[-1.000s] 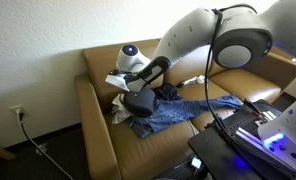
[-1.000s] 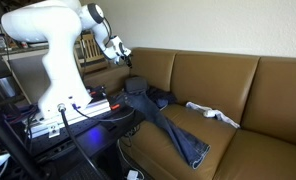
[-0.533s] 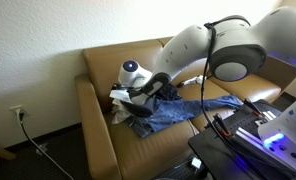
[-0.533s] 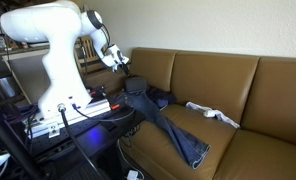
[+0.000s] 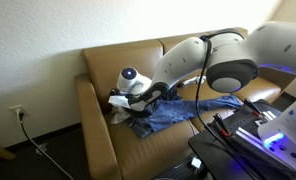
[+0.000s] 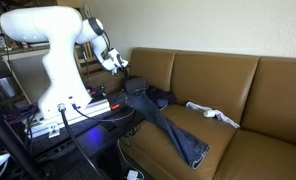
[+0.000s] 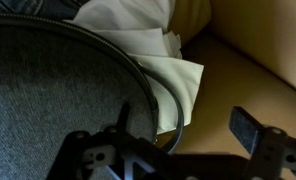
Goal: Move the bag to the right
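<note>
While fingers (image 7: 246, 128) gape, bag (image 7: 48, 110) touches cloth (image 7: 158, 60).

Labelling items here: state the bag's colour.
Dark grey, faintly blue, finely speckled; the bag shows best in the wrist view.

Tan sofa (image 6: 213, 75); jeans (image 6: 173, 130) along seat; white cloth (image 6: 214, 114) nr jeans.

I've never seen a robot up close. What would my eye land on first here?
The big white robot arm bending over one end of a tan sofa dominates. A long pair of blue jeans sprawls across the seat, with a small dark grey-blue bag at the end nearest the arm. The gripper, fingers wide apart, is right by that bag.
</note>
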You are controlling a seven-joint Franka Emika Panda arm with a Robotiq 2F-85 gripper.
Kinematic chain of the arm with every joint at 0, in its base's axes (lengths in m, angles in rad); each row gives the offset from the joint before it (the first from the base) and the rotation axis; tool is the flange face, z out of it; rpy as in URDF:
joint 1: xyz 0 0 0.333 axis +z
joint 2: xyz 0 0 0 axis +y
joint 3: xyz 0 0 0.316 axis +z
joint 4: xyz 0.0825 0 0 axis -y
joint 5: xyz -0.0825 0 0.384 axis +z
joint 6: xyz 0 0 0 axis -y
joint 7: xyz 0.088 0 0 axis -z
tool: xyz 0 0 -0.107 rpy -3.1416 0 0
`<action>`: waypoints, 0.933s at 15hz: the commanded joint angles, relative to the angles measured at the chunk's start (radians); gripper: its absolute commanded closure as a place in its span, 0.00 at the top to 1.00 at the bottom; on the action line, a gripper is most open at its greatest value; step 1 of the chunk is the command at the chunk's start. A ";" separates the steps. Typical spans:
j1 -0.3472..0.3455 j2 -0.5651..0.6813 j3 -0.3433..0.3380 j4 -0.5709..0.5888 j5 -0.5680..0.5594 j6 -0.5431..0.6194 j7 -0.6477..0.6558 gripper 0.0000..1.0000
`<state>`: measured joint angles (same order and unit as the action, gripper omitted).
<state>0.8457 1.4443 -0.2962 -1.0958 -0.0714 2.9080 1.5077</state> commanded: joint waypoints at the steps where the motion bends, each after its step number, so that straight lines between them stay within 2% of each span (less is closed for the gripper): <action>1: -0.030 0.018 0.069 0.032 0.020 -0.025 -0.020 1.00; 5: -0.086 -0.036 0.216 0.017 0.072 -0.042 -0.028 1.00; 6: -0.086 -0.045 0.233 0.019 0.088 -0.068 -0.009 1.00; 8: -0.050 -0.050 0.187 0.023 0.105 -0.133 0.075 1.00; 11: -0.036 -0.044 0.166 0.034 0.103 -0.209 0.158 1.00; 14: -0.038 -0.020 0.164 0.051 0.097 -0.225 0.203 1.00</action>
<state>0.8010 1.4116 -0.1173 -1.0550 0.0157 2.7153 1.6715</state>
